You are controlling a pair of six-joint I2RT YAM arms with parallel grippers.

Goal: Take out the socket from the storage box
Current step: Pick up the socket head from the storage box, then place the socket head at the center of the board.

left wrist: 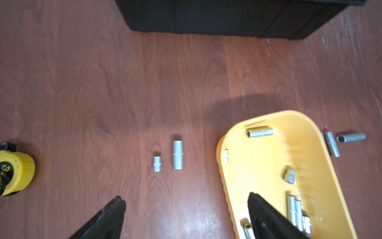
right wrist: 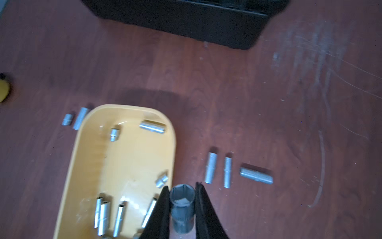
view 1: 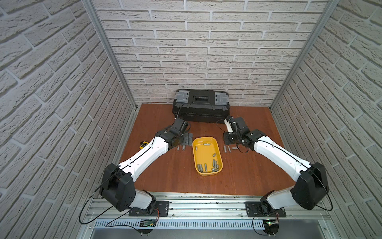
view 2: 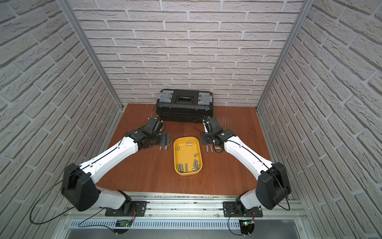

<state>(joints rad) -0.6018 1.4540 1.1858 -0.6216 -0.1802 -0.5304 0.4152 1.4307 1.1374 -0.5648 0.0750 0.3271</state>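
Note:
The yellow storage box (view 1: 203,155) (view 2: 186,153) lies in the middle of the wooden table with several metal sockets in it, most at its near end (view 1: 206,167). In the right wrist view my right gripper (right wrist: 182,186) is shut on a dark, wide socket (right wrist: 182,207), held above the table just beside the box's edge (right wrist: 132,157). In the left wrist view my left gripper (left wrist: 186,196) is open and empty. One finger is over bare table and the other over the box (left wrist: 258,165). In a top view both grippers (view 1: 186,139) (view 1: 229,138) hang beside the box's far end.
Two sockets (view 1: 180,147) (left wrist: 177,155) lie on the table left of the box, and three (view 1: 229,148) (right wrist: 227,171) lie right of it. A black toolbox (view 1: 201,107) stands against the back wall. A yellow tape measure (view 1: 143,144) (left wrist: 14,171) sits at the far left.

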